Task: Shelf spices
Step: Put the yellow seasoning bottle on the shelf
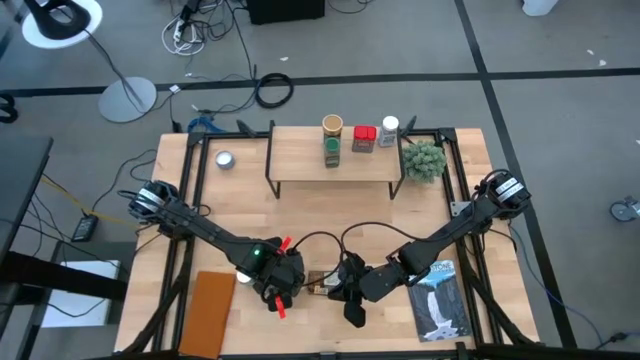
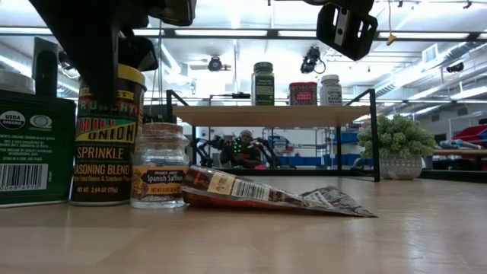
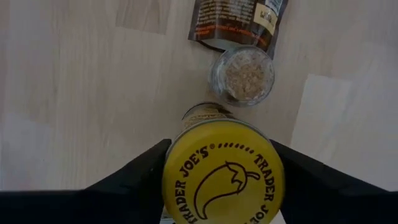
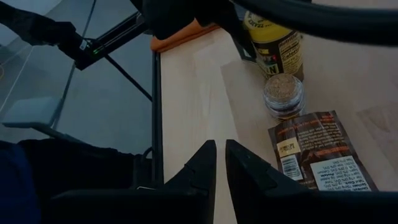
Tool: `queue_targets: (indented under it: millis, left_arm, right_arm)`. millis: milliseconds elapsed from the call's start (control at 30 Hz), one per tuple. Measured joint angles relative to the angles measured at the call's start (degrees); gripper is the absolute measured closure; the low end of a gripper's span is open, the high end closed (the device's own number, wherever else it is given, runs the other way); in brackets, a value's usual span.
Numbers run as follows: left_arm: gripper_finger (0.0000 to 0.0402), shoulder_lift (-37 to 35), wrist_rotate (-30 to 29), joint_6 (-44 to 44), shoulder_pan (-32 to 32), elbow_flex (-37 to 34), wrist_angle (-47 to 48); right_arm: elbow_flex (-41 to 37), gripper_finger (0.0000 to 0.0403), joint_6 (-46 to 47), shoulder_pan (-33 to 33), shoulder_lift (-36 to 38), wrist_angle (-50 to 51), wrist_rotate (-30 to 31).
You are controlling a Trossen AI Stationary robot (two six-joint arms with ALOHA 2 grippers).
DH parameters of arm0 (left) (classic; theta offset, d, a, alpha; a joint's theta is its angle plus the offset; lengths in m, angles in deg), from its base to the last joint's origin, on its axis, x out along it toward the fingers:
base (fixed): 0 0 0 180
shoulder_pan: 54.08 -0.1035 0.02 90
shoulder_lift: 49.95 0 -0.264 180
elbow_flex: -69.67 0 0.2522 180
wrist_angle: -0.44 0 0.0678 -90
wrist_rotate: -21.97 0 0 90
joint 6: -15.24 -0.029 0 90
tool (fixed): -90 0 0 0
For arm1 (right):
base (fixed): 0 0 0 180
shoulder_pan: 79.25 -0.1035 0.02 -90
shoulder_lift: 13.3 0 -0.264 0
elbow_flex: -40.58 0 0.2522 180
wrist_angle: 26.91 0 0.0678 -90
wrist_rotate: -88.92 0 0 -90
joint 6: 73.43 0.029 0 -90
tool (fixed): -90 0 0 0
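My left gripper (image 3: 221, 155) is over the table's near middle, closing on a tall jar with a yellow lid (image 3: 224, 180) and an onion-sprinkle label (image 2: 110, 144). A green tin (image 2: 30, 148), a small saffron jar (image 2: 158, 164) and the flat brown packet (image 2: 259, 194) rest on the table beside it. My right gripper (image 4: 221, 155) hovers shut to the right of the packet (image 1: 318, 283), touching nothing. The shelf (image 1: 300, 155) stands at the far side with several jars on its plank, among them a green-lidded (image 2: 263, 84), a red (image 2: 303, 93) and a white one (image 2: 330, 89). My left gripper comes down from above on the yellow-lidded jar. One finger (image 3: 140, 171) stands on each side of its top, just under the lid's rim (image 3: 171, 155), the lid between them. The jar is upright, its base (image 2: 103, 199) on the table.
A potted plant (image 1: 424, 160) sits by the shelf's right end, and a small silver tin (image 1: 224, 159) lies left of the shelf. A flat brown board (image 1: 208, 310) lies at the near left, a blue-and-white book (image 1: 440, 300) at the near right. Bare wood lies between the shelf and the grippers.
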Motion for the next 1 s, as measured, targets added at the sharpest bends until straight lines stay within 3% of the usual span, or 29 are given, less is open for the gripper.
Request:
queue_targets:
  millis: [633,833,1000]
  left_arm:
    - [0.0166,-0.09,4.28,-3.29,-0.37,2.10,1.41]
    - [0.0167,-0.13,3.73,-8.29,-1.52,9.22,9.95]
    - [0.0167,-0.17,2.87,-17.35,-3.48,18.37,18.72]
  right_arm:
    - [0.00,0.0364,0.69,-0.02,0.00,-0.06,-0.37]
    - [0.00,0.0364,0.70,-0.02,0.00,-1.40,-0.50]
    - [0.00,0.0364,0.70,-0.04,0.00,-1.40,-0.53]
